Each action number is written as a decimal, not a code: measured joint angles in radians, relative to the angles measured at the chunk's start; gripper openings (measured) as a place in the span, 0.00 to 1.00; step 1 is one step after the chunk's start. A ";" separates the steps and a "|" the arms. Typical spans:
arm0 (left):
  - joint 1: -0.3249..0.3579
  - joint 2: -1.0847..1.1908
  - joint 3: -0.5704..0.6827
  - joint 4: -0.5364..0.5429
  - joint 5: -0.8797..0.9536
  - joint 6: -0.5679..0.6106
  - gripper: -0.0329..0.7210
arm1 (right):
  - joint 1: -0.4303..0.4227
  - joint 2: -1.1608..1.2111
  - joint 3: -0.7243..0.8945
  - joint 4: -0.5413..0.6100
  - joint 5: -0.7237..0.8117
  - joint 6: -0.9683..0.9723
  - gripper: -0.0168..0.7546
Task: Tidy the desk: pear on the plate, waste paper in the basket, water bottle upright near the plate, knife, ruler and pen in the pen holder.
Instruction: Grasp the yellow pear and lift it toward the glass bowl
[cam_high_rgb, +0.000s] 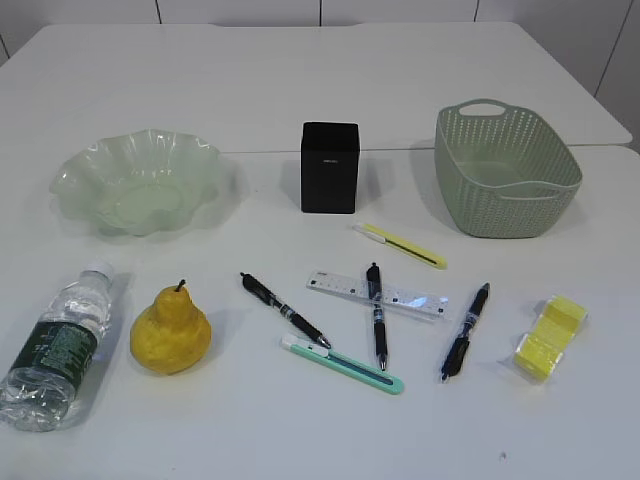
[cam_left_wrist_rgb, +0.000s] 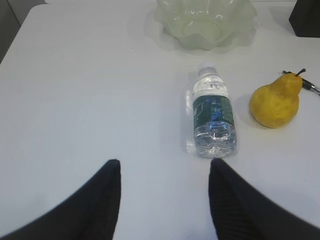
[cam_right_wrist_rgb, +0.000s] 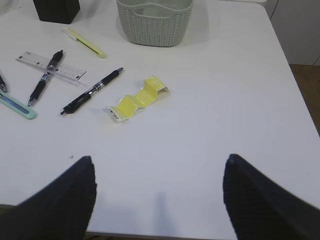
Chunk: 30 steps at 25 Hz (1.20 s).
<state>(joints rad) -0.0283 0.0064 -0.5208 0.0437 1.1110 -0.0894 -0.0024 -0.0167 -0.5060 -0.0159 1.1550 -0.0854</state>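
On the white table in the exterior view, nothing of the task looks done. The plate at the back left is empty, and the pear stands in front of it, near but apart. The water bottle lies on its side just left of the pear. The pen holder in the middle holds nothing that I can see. Before it lie three pens, the ruler with one pen across it, a yellow knife and a teal knife. The basket at the back right is empty; the waste paper lies in front of it, well apart. No arm shows here.

In the left wrist view, the left gripper hangs over bare table, its fingers partly open and holding nothing. The lying bottle is just ahead, the pear to its right, the plate behind.

In the right wrist view, the right gripper has its fingers spread wide and also empty. The waste paper lies ahead of it, with the basket further back.

All steps are left, in my judgement.
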 joint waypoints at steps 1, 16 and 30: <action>0.000 0.000 0.000 0.000 0.000 0.000 0.57 | 0.000 0.000 0.000 0.000 0.000 0.000 0.78; 0.000 0.004 0.000 0.000 -0.002 0.000 0.57 | 0.000 0.061 -0.018 0.000 -0.223 0.016 0.78; 0.000 0.241 -0.069 -0.019 -0.134 0.000 0.59 | 0.000 0.395 -0.018 0.095 -0.401 0.018 0.78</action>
<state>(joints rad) -0.0283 0.2472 -0.5895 0.0245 0.9769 -0.0894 -0.0024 0.3781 -0.5242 0.0788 0.7543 -0.0671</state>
